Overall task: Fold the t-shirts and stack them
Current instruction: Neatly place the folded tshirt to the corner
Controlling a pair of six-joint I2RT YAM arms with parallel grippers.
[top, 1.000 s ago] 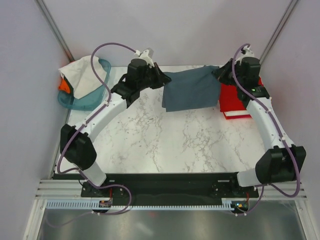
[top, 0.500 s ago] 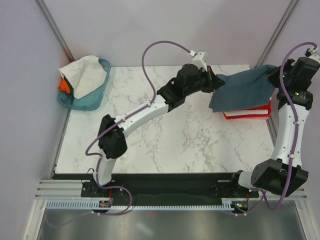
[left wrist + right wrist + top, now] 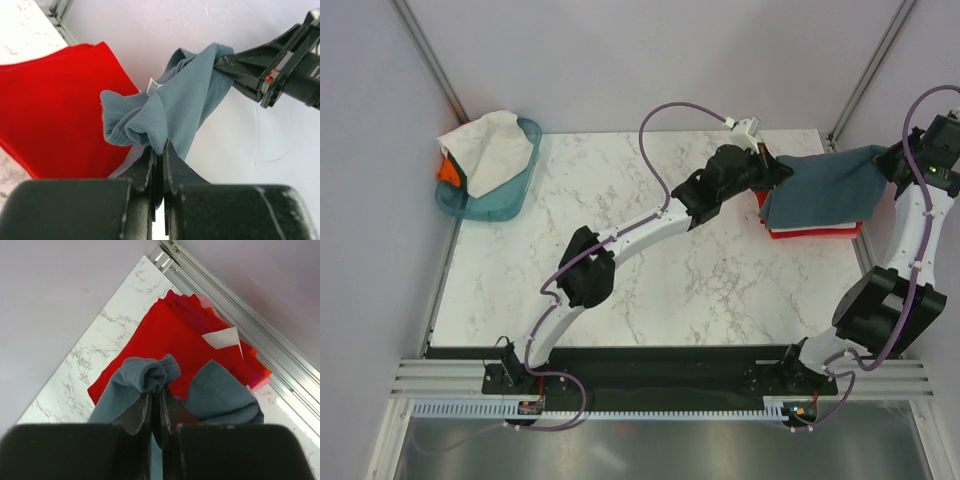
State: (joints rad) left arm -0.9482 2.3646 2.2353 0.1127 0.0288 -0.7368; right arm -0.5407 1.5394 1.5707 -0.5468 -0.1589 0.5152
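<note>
At the far left corner of the bench [image 3: 650, 270], a teal basket [image 3: 495, 208] holds a white t-shirt [image 3: 490, 150] and an orange t-shirt [image 3: 446, 172]. At the far right corner, the left jaws and right jaws each clamp one end of the blue-grey t-shirt [image 3: 825, 185], spread over the red folded stack [image 3: 810, 231].

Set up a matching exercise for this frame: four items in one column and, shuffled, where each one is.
Items
1. blue-grey t-shirt
2. red t-shirt
3. white t-shirt
4. teal basket

Places
a. far-left corner of the table
b. pinched by the left hand and the right hand, hanging between them
c. lying folded at the far right
d. heaped in the basket

Pairs: 1-b, 2-c, 3-d, 4-a
</note>
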